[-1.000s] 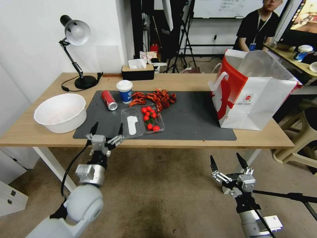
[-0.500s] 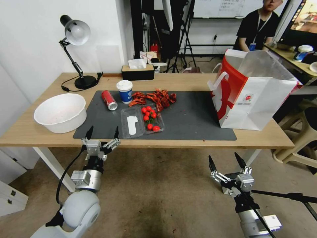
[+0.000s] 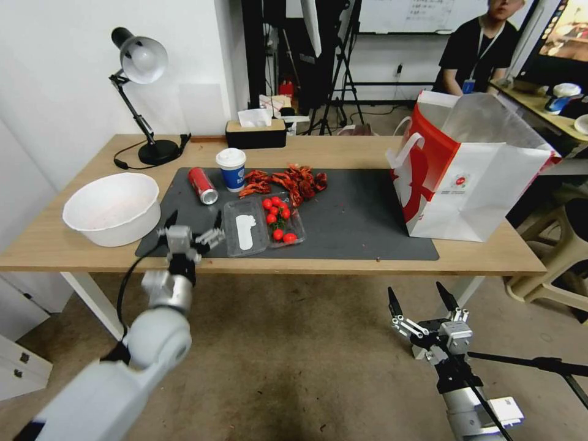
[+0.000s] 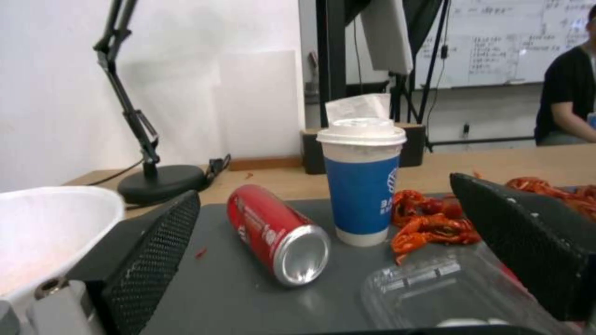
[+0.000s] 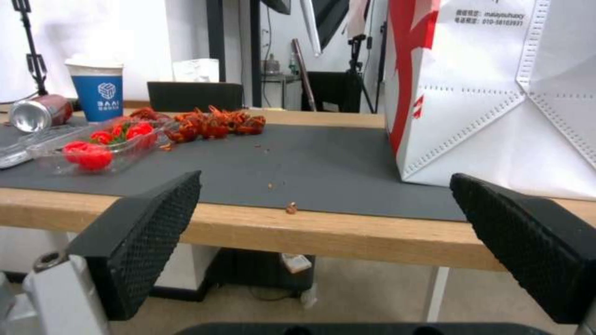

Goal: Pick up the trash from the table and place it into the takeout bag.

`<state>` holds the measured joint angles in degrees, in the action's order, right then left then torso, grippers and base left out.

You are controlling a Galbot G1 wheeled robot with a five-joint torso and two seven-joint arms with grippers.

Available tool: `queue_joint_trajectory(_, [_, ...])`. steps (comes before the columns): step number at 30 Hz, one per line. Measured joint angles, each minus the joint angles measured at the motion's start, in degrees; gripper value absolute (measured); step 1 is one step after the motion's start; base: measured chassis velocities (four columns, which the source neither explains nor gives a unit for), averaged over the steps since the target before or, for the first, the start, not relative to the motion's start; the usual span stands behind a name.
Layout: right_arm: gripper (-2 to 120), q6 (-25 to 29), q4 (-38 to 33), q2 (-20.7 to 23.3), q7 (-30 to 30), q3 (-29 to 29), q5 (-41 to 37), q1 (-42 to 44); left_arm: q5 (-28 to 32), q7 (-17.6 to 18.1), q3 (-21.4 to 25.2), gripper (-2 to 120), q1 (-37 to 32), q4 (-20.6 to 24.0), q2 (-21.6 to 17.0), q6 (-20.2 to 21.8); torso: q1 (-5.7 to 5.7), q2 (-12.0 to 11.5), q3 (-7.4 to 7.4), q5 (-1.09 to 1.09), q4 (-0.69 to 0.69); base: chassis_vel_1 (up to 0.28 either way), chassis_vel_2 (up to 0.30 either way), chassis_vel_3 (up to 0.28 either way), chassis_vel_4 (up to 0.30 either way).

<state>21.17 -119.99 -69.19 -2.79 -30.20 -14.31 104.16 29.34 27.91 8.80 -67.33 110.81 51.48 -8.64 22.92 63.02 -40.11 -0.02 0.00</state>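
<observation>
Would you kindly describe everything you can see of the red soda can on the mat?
The red soda can is a slim metal cylinder with a red printed body and a bare silver end. It lies on its side on the dark grey mat, silver end pointing toward the table's near edge. It sits just beside the blue-and-white paper cup, apparently not touching it. The open left pincer hovers nearer the table edge, short of it.

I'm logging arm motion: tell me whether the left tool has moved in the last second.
Yes. The left tool, open, has moved a little forward, level, over the front of the grey mat, toward the red can.
</observation>
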Motion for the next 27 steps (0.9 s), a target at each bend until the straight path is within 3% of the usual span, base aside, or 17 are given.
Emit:
queue_joint_trajectory(7, [100,-0.2,0.0,-0.7,-0.1,-0.1,0.5,0.0,6.3,3.4,-5.8,100,12.5,-4.7,-1.3,6.3,0.01,0.0,0.0,0.02,-0.01,0.0,0.0,0.0,0.0])
queue_joint_trajectory(10, [100,-0.2,0.2,-1.2,-0.2,-0.2,0.8,0.0,8.2,5.5,-10.6,100,20.3,-10.1,-0.7,9.5,0.0,0.0,0.0,0.01,0.0,0.0,0.0,0.0,0.0])
queue_joint_trajectory(11, [100,-0.2,0.2,-1.2,-0.2,-0.2,0.8,0.0,8.2,5.5,-10.6,100,20.3,-10.1,-0.7,9.5,0.0,0.0,0.0,0.01,0.0,0.0,0.0,0.0,0.0])
queue_joint_trajectory(14, [100,-0.3,0.3,-1.5,-0.3,-0.6,0.9,0.2,9.0,6.9,-13.6,100,26.0,-16.1,0.9,11.8,0.01,0.0,0.0,0.01,-0.01,0.0,0.0,0.0,0.0])
queue_joint_trajectory(22, [100,-0.2,0.6,-2.0,-0.4,-1.1,0.8,0.5,12.0,9.6,-16.5,100,33.8,-26.1,4.7,16.4,0.0,0.0,0.0,0.02,0.0,0.0,0.0,0.0,0.0])
queue_joint_trajectory(27, [100,-0.2,0.7,-2.1,-0.4,-1.1,0.9,0.4,14.9,11.7,-17.6,100,36.4,-28.2,5.8,20.8,0.01,0.0,0.0,0.04,-0.01,0.0,0.0,0.0,0.0])
